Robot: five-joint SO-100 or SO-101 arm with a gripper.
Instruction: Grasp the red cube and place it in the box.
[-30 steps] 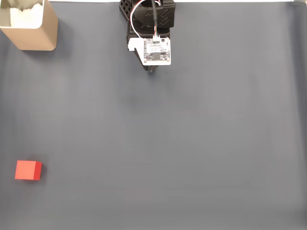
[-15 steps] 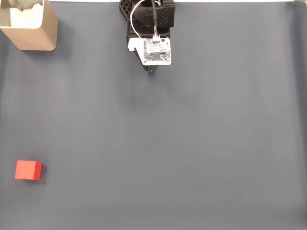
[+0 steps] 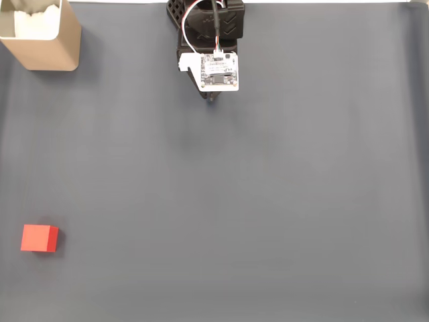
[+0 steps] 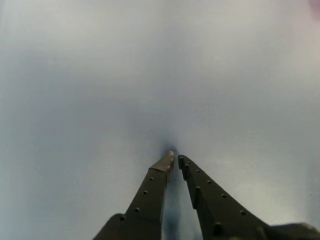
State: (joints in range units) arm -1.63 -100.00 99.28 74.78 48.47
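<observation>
Gripper (image 4: pixel 174 159) fingers nearly together, tips almost touching, nothing between them, just above bare grey table (image 3: pixel 268 201). Arm (image 3: pixel 213 54) sits at top centre of the fixed view. Red cube (image 3: pixel 39 238) lies on the table at lower left, well apart from the arm. Box (image 3: pixel 50 40) stands upright in the top-left corner, white lining showing.

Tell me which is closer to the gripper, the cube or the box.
The box, at the fixed view's top left, sits nearer the gripper; the red cube lies far off, bottom left.
</observation>
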